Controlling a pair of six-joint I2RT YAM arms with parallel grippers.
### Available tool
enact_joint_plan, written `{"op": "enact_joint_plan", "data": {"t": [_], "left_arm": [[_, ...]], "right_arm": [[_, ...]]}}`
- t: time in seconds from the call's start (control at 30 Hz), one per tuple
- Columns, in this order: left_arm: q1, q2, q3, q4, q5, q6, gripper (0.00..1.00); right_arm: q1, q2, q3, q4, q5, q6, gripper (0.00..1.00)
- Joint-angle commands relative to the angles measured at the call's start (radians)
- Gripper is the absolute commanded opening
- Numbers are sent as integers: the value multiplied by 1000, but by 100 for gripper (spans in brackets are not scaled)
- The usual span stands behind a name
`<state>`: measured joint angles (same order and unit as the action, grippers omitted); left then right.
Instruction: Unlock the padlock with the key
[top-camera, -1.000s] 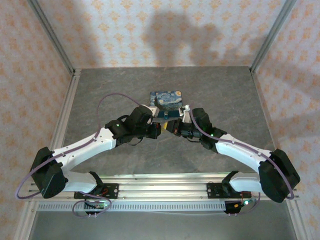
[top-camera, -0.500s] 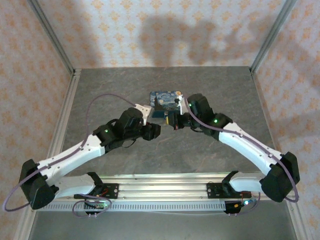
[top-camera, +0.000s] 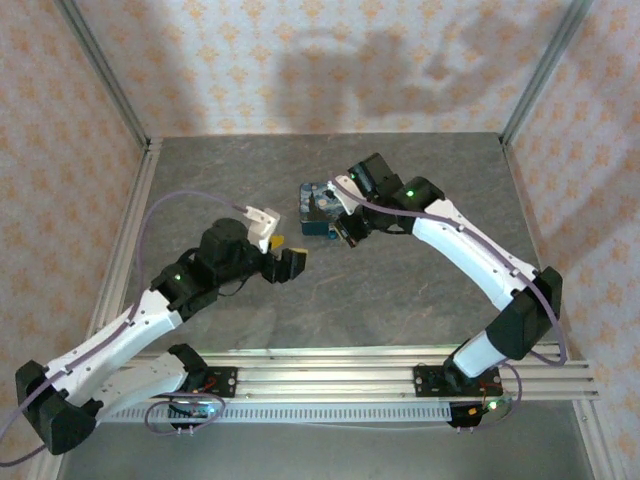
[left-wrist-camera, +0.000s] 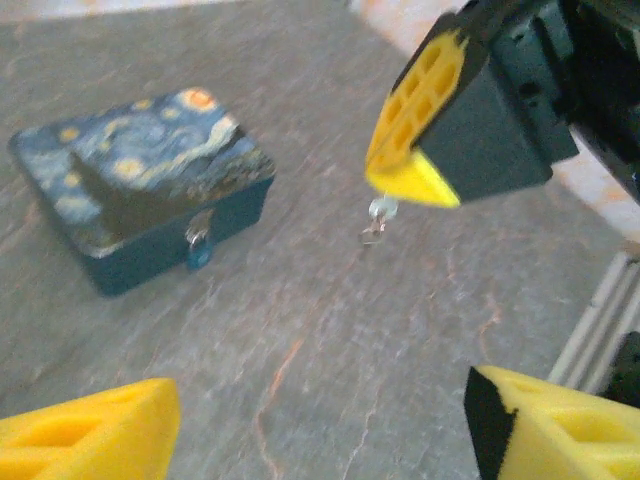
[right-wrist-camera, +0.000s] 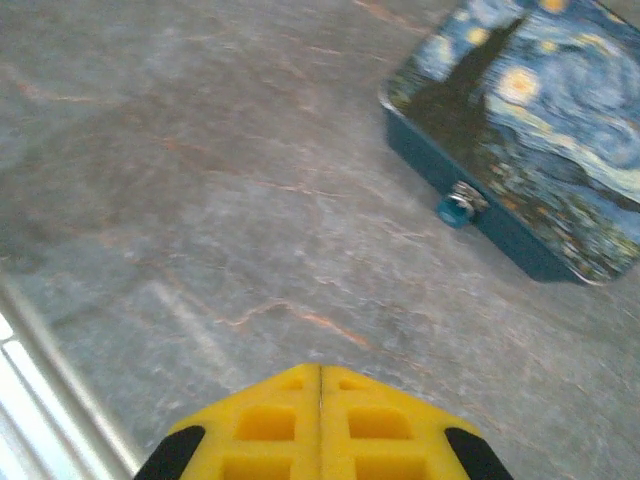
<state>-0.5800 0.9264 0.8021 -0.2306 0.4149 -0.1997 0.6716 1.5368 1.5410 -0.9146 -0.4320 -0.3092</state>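
Padlock (right-wrist-camera: 455, 207): we see its small teal body hanging from the clasp on the front wall of the tin (right-wrist-camera: 530, 130). It lies ahead of the right gripper (right-wrist-camera: 320, 385) and off to that gripper's right, well apart from the tips.
Key (left-wrist-camera: 378, 222): small, pale and blurred. It dangles just beneath the right gripper's yellow tips, above the table (top-camera: 400, 300) and apart from the padlock.
Right gripper: we find its two yellow fingers pressed together with no gap between them, and the key hangs from their end.
Left gripper (left-wrist-camera: 320, 400): its fingers are spread wide and nothing sits between them. The tin lies ahead of it to the left, and the right gripper hangs ahead of it to the right.
Tin: it is closed and lies flat on the table, its front wall facing both grippers.
Table: grey and stone-patterned under both grippers.
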Motion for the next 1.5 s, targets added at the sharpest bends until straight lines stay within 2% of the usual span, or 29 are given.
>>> {"op": "enact_joint_plan", "data": {"t": [0.0,0.03,0.1,0.23,0.47,0.6,0.9,1.1,1.23,1.47], "left_arm": [[161,43,-73,311,389,-143,69],[183,60,-84,380,435,-185,66],[193,98,-70,412,489,-184,66],[192,180,-36,459,581,-181,66],[192,260,-51,674,666,-278,55],[192,254,-66,718,683,-287,51],[192,262,-71,718,708,-288,42],[192,278,-99,739,711,-300,45],[189,283,-113,791,716,-329,44],[169,276,-80,724,726,-288,39]], "right_arm": [[-5,1,48,-85,-201,-80,0],[-11,0,51,-78,-250,-74,0],[-22,14,72,-79,-351,-65,0],[-30,68,160,-161,-400,-81,0],[-63,51,162,-71,-555,-33,0],[-99,43,137,-32,-606,-10,0],[-116,20,90,27,-637,21,0],[-124,-3,60,80,-649,48,0],[-124,-6,49,99,-657,59,0],[-124,-13,32,137,-654,78,0]]}}
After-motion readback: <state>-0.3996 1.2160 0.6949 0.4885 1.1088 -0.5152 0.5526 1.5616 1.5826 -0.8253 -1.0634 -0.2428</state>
